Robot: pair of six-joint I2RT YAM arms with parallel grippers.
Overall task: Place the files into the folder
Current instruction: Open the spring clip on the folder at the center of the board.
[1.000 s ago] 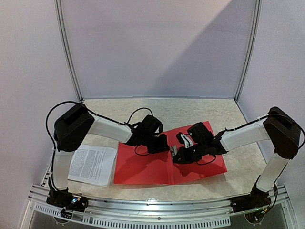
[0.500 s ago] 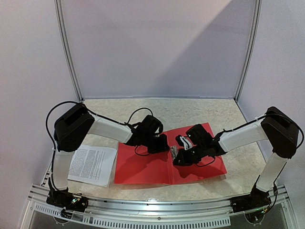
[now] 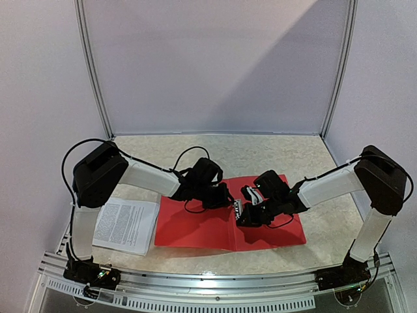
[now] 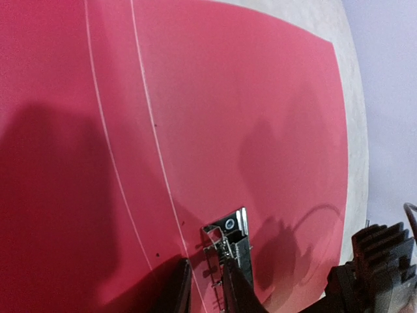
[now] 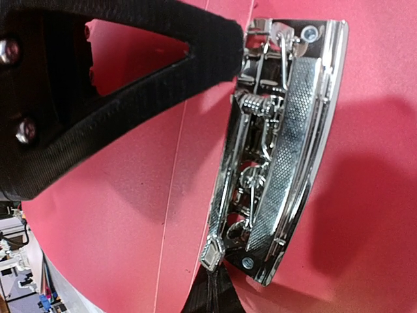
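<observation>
The left gripper (image 4: 207, 274) stands slightly parted over the open red folder (image 4: 228, 98) beside its metal clip (image 5: 280, 143), grasping nothing, while the clenched right gripper (image 3: 241, 213) touches that clip.

The thin red plastic folder (image 3: 195, 229) looked smooth with a soft satin sheen, and its scored fold lines were paler than the covers. Inside it, the chrome metal clip (image 5: 280, 143) was mirror-bright. Its flat lever was stamped with a fine diamond knurl, and its spring and wires were bare polished metal. On the right gripper (image 5: 218, 166), the black fingers (image 5: 117, 78) had a matt, finely ribbed plastic grain, with shiny metal screw heads (image 5: 25, 130) set in. The white paper sheet (image 3: 126, 225) was matt under dense black print. The beige speckled tabletop (image 3: 273, 153) had a dull, stone-patterned surface. The white arm shells (image 3: 148, 175) were smooth plastic, and the silver metal rail (image 3: 215, 297) was pale and matt.
</observation>
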